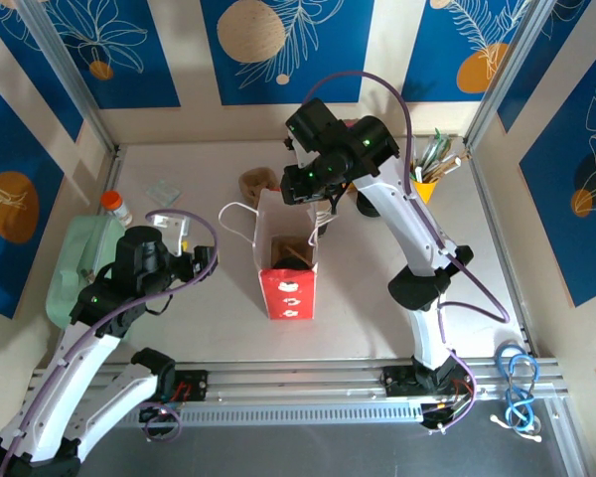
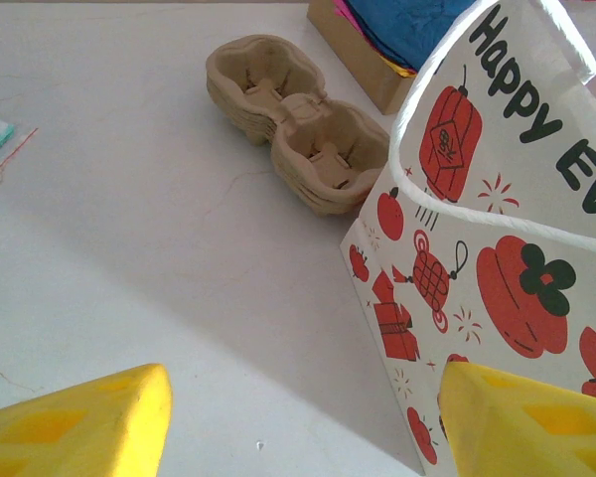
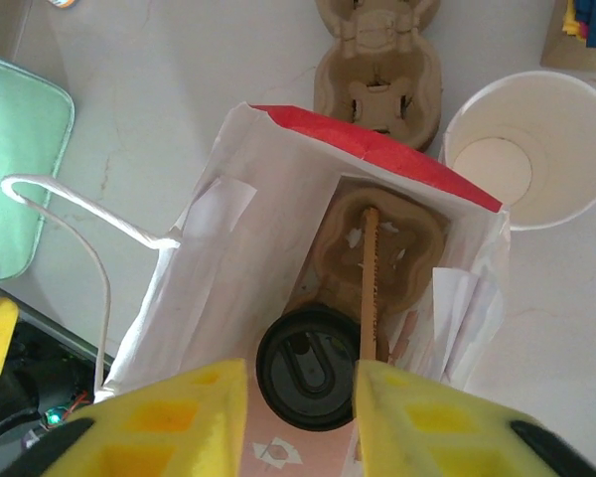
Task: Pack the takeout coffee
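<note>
Right gripper (image 3: 301, 383) is hanging over the open mouth of the red-and-white printed paper bag (image 3: 194, 258). I am seeing its 2 yellow fingers (image 3: 179, 417) standing apart with nothing pinched between them. Directly beneath that gap the takeout coffee (image 3: 303, 348) is sitting inside the bag, its round black plastic lid facing up at me. The cup's sides are hidden from me. Just beyond it, a brown moulded pulp cup carrier (image 3: 407, 229) is lying in the bottom of the bag, though I cannot tell whether the cup is seated in it. A thin wooden stir stick (image 3: 368, 278) is lying across that carrier, its end just beside the lid. Outside the bag, an empty white paper cup (image 3: 521, 149) is standing just beside 1 corner, and a stack of spare brown pulp carriers (image 3: 377, 60) is sitting near it on the pale table (image 3: 149, 79). Left gripper (image 2: 298, 422) is hovering high beside the bag's printed side, its 2 yellow fingertips (image 2: 79, 427) spread wide and holding nothing.
</note>
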Robot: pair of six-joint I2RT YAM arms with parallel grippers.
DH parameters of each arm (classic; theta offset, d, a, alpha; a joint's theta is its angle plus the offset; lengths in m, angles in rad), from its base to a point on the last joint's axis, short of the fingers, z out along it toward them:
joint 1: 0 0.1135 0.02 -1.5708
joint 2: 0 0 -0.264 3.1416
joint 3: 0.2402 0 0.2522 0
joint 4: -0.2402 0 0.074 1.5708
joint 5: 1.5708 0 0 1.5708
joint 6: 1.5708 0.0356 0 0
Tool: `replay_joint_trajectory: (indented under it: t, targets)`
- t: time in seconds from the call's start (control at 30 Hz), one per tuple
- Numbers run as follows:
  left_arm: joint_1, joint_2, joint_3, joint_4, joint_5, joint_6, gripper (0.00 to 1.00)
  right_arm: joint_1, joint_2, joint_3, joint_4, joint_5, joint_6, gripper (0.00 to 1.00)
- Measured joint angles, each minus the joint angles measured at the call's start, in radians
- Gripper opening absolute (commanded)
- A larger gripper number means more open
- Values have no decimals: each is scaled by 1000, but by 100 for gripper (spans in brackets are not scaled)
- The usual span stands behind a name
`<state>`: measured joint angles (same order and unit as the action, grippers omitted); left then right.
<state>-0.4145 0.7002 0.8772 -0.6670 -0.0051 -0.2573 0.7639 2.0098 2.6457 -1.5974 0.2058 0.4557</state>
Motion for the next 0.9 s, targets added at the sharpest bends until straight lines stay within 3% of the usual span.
replay_joint_trajectory:
  t: [0.17,0.33,0.6,0.73,0.9]
  targets:
    - [0,-1,0,0,0,0,73,-19,-53,-66,43,0,-20,51]
    - [0,-5,0,0,-9,0,78,-92,-154,-149,109,14,-40,55]
    - [0,-5,14,-39,-97,1,86,-336,-325,-387,309,27,-55,58]
    - [0,-5,52,-75,-150,2,90,-424,-319,-430,381,28,-57,59]
    - [0,-16,76,-112,-212,3,93,-453,-240,-415,446,52,-76,63]
